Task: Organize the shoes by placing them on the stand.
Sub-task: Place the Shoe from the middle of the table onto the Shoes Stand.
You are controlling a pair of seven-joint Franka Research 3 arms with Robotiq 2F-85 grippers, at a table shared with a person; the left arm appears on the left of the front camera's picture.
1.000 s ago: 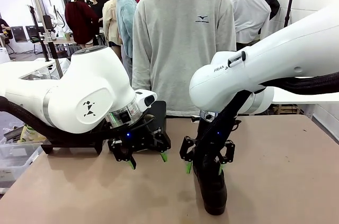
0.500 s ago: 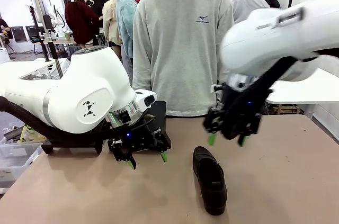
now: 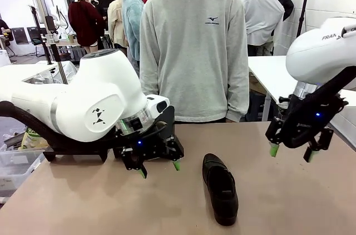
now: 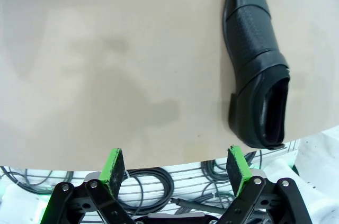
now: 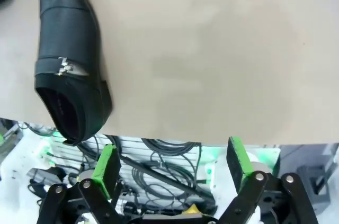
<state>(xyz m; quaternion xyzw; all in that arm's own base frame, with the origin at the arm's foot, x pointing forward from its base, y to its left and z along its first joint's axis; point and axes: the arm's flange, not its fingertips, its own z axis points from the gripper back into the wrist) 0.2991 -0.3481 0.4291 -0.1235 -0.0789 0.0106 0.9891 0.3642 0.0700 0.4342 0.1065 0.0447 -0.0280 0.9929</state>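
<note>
The black dress shoe (image 3: 220, 188) lies alone on the tan table (image 3: 295, 201), near the robot's edge at the middle, heel toward the robot. The left gripper (image 3: 159, 169) hovers just left of it, fingers apart and empty; the right gripper (image 3: 290, 153) hangs well off to the right, also spread and empty. The shoe seems not yet picked up; next comes a grasp across its sides. A person (image 3: 193, 46) stands at the far side, in a workshop.
</note>
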